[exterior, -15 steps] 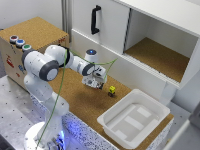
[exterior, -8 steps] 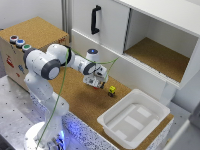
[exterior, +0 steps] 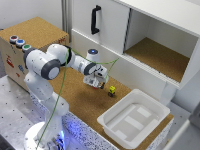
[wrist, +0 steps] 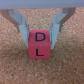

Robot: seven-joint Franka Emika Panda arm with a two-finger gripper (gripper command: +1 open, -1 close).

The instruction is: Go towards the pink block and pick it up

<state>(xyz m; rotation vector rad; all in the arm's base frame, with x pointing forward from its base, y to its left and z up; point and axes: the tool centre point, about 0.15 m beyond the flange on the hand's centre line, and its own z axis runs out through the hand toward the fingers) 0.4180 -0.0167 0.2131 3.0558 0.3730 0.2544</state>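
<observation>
In the wrist view the pink block (wrist: 40, 44) sits on the cork top squarely between the two fingers (wrist: 21, 24) of the gripper (wrist: 40, 27), which are closed on either side of it and already pressing. Its face reads "D" above "L"

In the exterior view, left to right: the gripper (exterior: 96, 79) low over the cork, hiding the block, then the yellow-and-black block (exterior: 112, 90) near it, then the white bin (exterior: 132, 121)

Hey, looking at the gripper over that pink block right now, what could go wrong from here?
1. In the wrist view the pink block sits between the open gripper fingers with narrow gaps either side; descending slightly off-centre could land a fingertip on it.
2. The yellow-and-black block lies close by on the cork surface; a sideways correction might knock it.
</observation>
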